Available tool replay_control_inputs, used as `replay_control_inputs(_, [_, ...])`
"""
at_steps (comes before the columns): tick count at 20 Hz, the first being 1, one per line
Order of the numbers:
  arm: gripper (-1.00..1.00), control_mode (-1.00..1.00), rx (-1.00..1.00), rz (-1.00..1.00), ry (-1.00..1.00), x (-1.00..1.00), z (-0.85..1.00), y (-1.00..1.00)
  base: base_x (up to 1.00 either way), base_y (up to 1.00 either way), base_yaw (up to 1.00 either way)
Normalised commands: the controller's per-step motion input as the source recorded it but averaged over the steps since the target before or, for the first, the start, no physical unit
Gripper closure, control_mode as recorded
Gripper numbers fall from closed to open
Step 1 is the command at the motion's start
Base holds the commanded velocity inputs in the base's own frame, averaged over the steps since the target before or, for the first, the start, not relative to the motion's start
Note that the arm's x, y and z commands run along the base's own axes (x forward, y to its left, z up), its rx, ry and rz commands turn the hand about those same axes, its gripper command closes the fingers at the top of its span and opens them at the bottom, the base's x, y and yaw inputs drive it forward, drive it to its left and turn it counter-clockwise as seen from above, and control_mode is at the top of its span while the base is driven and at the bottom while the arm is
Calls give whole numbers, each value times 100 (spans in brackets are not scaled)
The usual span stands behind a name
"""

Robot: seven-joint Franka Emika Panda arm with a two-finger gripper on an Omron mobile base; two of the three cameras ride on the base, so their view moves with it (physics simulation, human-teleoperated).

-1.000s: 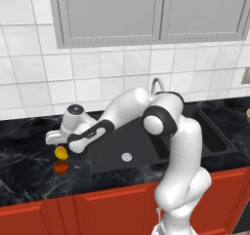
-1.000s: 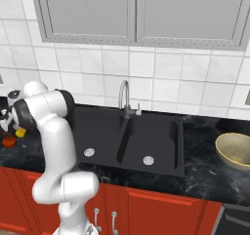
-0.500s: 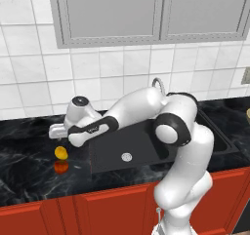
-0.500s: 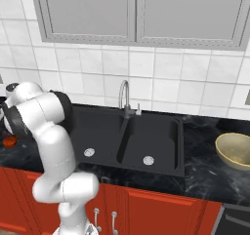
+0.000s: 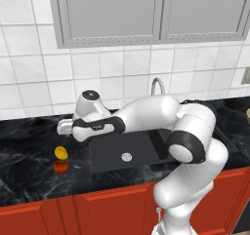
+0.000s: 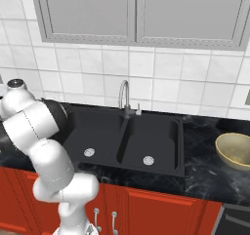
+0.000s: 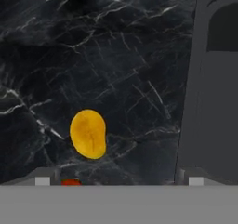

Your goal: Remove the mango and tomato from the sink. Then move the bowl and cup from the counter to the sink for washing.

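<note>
Tomato mostly cut off below

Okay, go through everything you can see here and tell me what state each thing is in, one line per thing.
mango: lying on the black counter, left of the sink, untouched.
tomato: on the counter, right beside the mango.
sink: both basins hold nothing, drains uncovered.
faucet: no water running.
bowl: upright on the counter right of the sink.
gripper: above the counter by the mango, holding nothing; open.
cabinet doors: closed.

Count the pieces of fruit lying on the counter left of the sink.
2: the mango lies on the black counter left of the sink, and the tomato sits beside it, nearer the counter's front.
</note>
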Motion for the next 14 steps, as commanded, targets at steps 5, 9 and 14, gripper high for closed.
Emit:
replay_control_inputs(5, [-100,-100,0,0,0,-27,30,-35,0,0,0])
replay_control_inputs(9, [-100,-100,-1,0,-1,-26,27,-34,0,0,0])
replay_control_inputs(14, [-100,-100,-4,0,0,-21,23,-36,0,0,0])
